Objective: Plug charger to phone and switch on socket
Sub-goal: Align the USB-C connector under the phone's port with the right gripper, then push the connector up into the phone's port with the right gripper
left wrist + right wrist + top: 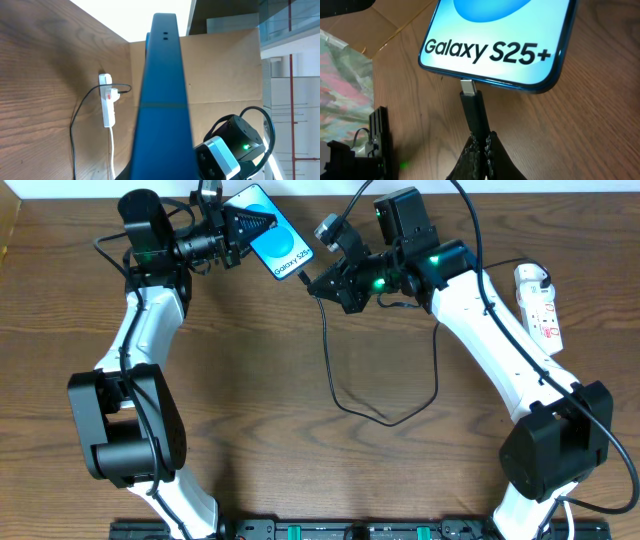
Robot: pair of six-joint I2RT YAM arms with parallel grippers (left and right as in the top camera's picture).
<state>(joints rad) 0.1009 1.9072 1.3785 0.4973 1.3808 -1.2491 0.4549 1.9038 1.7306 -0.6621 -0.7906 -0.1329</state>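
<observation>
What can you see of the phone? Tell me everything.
The phone is a slim rectangle with a bright blue screen reading Galaxy S25+ and a glossy dark blue frame. The left gripper holds it near the table's far edge. The charger's connector, in the right gripper, meets its bottom port, metal tip visible.

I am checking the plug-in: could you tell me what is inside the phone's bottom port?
The charger's connector tip, pinched by the right gripper, meets the phone at its bottom edge, silver metal showing. How far it sits inside is hidden by the edge.
</observation>
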